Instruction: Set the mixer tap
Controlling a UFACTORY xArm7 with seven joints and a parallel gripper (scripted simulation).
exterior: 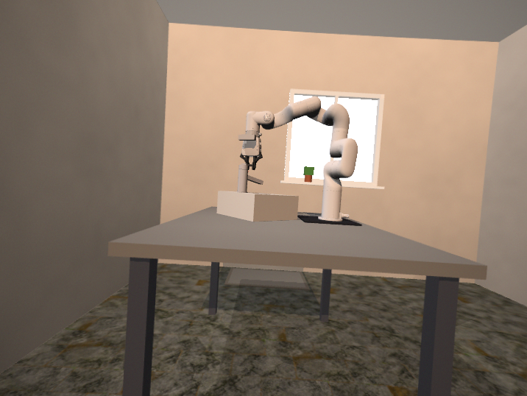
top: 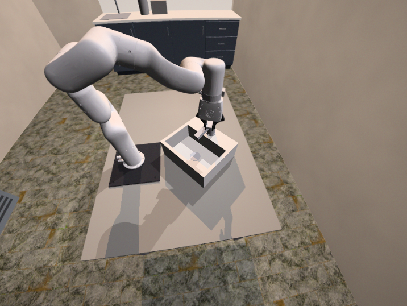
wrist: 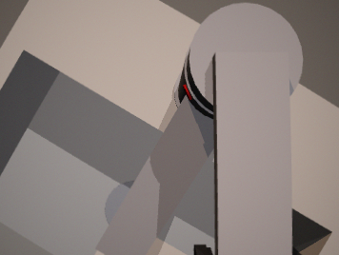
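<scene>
The mixer tap (top: 211,132) (exterior: 242,178) stands on the back rim of the sink box (top: 215,169) (exterior: 255,207), with its spout (top: 199,133) (exterior: 255,179) (wrist: 143,209) reaching over the basin. In the wrist view the flat grey lever (wrist: 252,157) runs from the tap's round cap (wrist: 245,33) straight toward the camera and is turned away from the spout's line. A red mark (wrist: 188,91) shows on the dark collar under the cap; no blue dot is in view. My gripper (top: 209,127) (exterior: 251,164) comes down from above and is shut on the lever.
The sink box has a round drain (top: 194,156) (wrist: 116,205) in its floor. My arm's base stands on a black plate (top: 149,170) (exterior: 308,218) left of the box. The table's right edge (top: 253,157) lies close behind the tap, with a wall beyond.
</scene>
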